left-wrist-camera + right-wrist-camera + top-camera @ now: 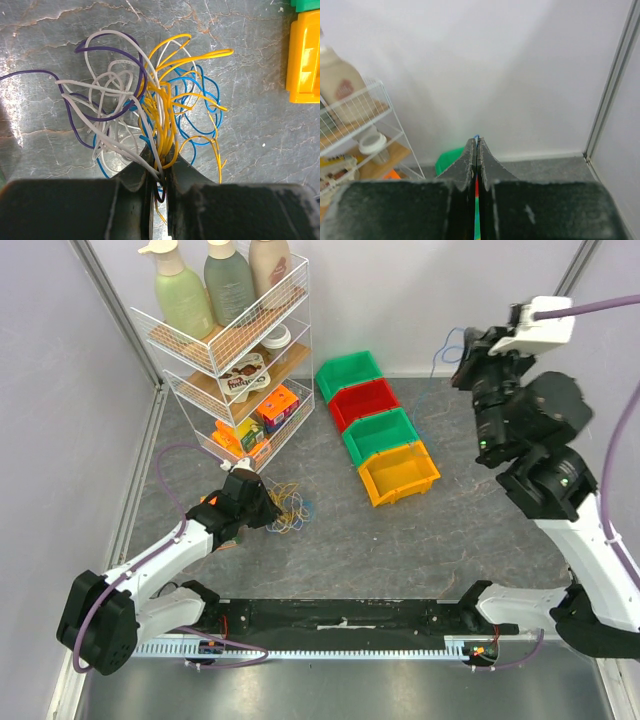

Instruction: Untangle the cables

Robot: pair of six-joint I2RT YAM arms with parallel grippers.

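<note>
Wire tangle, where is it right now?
In the top view the wire tangle lies on the table left of the middle, pinched by the left gripper, just below the white wire rack and left of the yellow bin.

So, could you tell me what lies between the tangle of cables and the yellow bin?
Nothing does: the table between the cables and the yellow bin is bare, as the top external and left wrist views both show.
</note>
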